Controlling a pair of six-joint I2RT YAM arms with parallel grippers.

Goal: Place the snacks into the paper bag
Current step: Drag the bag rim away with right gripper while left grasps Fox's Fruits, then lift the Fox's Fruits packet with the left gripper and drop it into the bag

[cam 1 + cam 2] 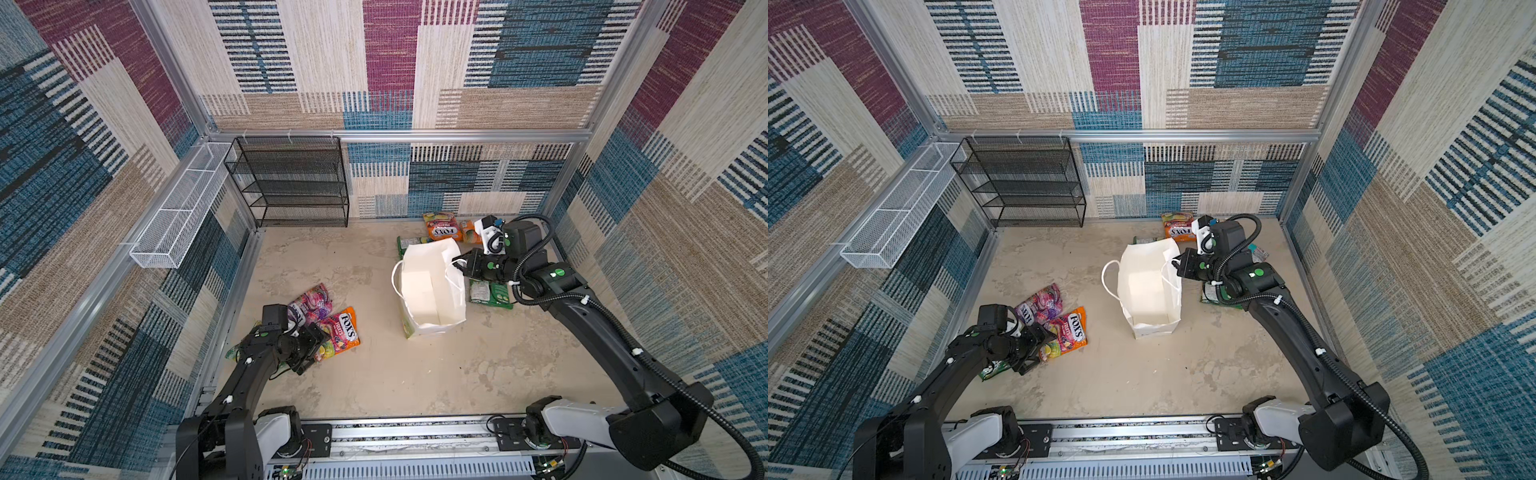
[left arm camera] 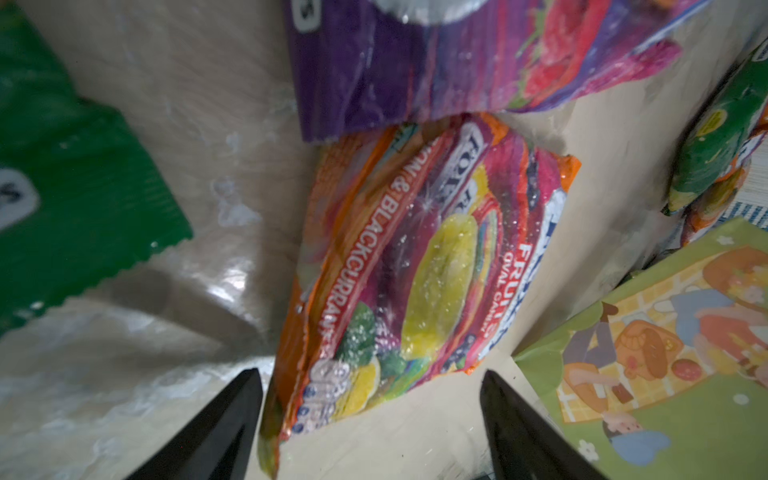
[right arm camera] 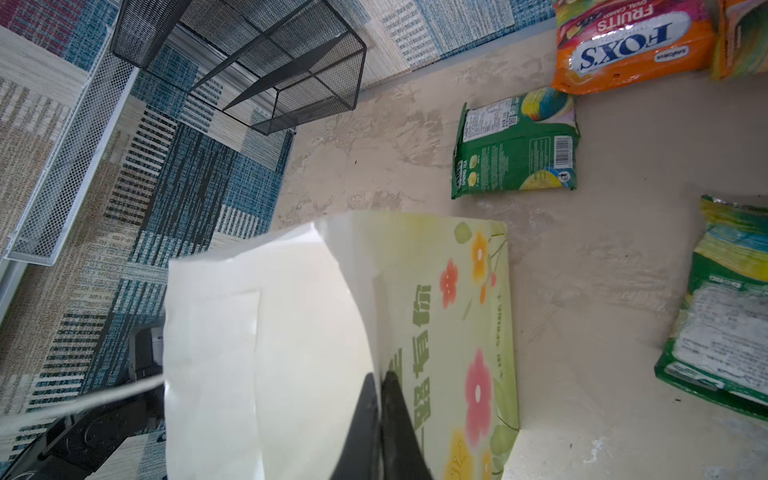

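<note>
Right wrist view: right tool (image 3: pixel 380 384) clamps the paper bag (image 3: pixel 270 332) rim; left wrist view: left tool (image 2: pixel 372 376) spread over orange packet (image 2: pixel 415 249).

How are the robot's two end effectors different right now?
The left end effector is open, jaws wide apart; the right end effector is shut tight. The left one grips nothing and hangs over the orange packet; the right one pinches the top edge of the paper bag. Both have black fingers.
</note>
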